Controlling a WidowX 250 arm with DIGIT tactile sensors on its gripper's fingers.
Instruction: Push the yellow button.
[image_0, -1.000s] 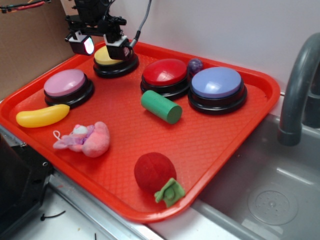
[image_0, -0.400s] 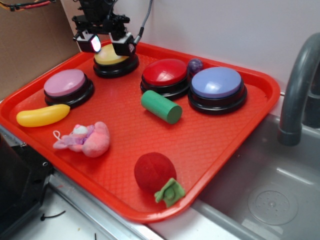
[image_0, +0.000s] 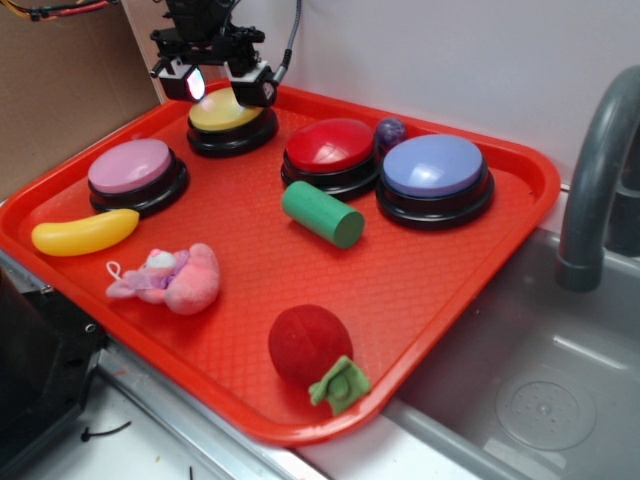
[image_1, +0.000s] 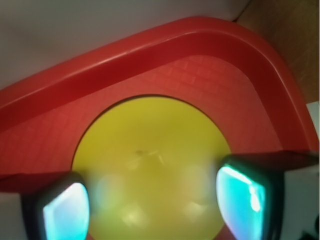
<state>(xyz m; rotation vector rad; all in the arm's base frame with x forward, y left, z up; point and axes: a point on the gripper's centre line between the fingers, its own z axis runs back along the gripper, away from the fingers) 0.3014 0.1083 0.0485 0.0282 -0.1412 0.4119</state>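
The hand (image_0: 219, 84) is positioned above the yellow button (image_0: 224, 113), with its two fingers (image_0: 255, 88) spread apart and nothing between them. The exterior view does not show whether the fingers touch the dome. In the wrist view, the yellow button (image_1: 150, 165) fills the centre of the frame, and a fingertip (image_1: 245, 195) flanks it on each side. The yellow button sits in the far left corner of the red tray (image_0: 450, 260), near the rim. The pink button (image_0: 134, 168) lies toward the tray's front-left, and the red button (image_0: 333, 146) lies to the right, followed by the blue button (image_0: 434, 168). A green cylinder (image_0: 322, 214) lies on its side in front of the red button.
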